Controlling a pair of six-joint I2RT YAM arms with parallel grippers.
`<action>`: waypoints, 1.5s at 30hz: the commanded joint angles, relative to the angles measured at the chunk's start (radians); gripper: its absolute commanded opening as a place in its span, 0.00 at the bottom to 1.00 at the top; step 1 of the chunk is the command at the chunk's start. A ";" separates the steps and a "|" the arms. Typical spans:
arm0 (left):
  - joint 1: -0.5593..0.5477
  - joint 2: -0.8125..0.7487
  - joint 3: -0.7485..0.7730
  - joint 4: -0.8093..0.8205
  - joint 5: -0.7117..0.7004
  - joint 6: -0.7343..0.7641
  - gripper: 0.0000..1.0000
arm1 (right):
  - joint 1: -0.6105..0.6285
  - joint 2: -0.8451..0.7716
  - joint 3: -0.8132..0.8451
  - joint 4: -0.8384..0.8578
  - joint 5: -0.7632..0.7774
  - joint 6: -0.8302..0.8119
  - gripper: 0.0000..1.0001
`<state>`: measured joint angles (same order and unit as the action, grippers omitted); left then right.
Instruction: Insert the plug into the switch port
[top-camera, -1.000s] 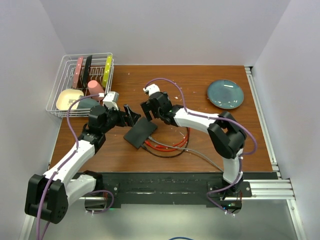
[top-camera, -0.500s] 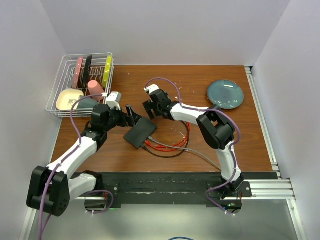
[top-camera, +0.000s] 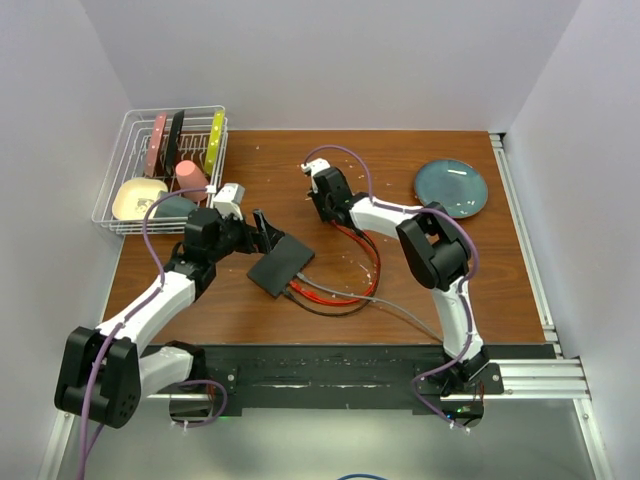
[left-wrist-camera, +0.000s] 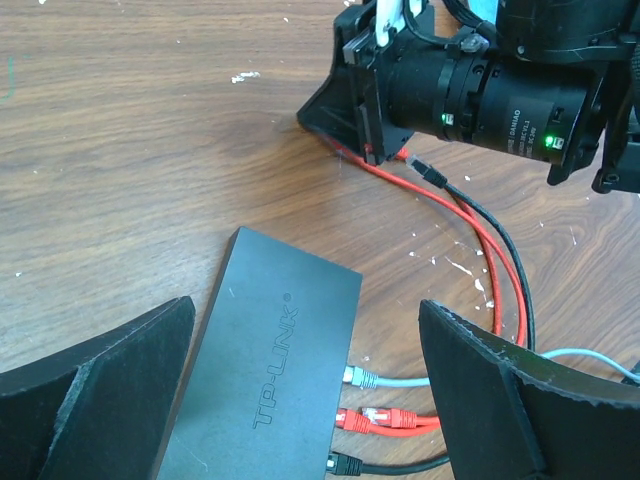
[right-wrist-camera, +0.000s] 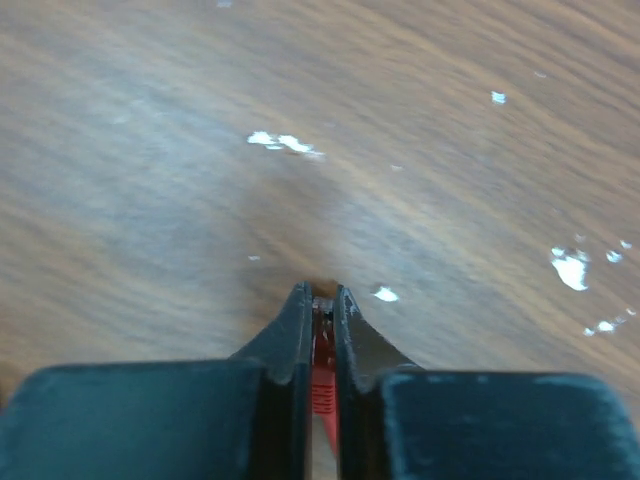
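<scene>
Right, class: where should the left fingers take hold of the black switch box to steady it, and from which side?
I'd pinch the switch box across its two long edges, from straight above, at the end clear of the three plugged cables. It lies flat and thin, and the open left gripper straddles that width.

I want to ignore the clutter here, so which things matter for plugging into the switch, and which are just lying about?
For the job: black switch, red plug pinched in the right gripper, open left gripper at the switch.
Lying about: blue-grey plate, wire dish rack.
</scene>
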<state>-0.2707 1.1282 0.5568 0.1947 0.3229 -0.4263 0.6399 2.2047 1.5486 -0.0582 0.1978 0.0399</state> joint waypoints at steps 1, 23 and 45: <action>0.005 -0.008 0.018 0.045 0.015 0.012 0.99 | -0.003 -0.126 -0.062 0.038 0.095 0.005 0.00; 0.005 -0.070 0.029 0.002 0.012 0.012 0.99 | -0.003 -1.072 -0.278 0.031 0.354 -0.069 0.00; 0.005 -0.067 0.026 0.015 0.038 -0.003 0.98 | -0.003 -1.243 -0.584 -0.216 0.356 0.274 0.00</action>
<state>-0.2703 1.0672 0.5571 0.1905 0.3424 -0.4271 0.6346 0.9325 1.0248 -0.2283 0.6033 0.1780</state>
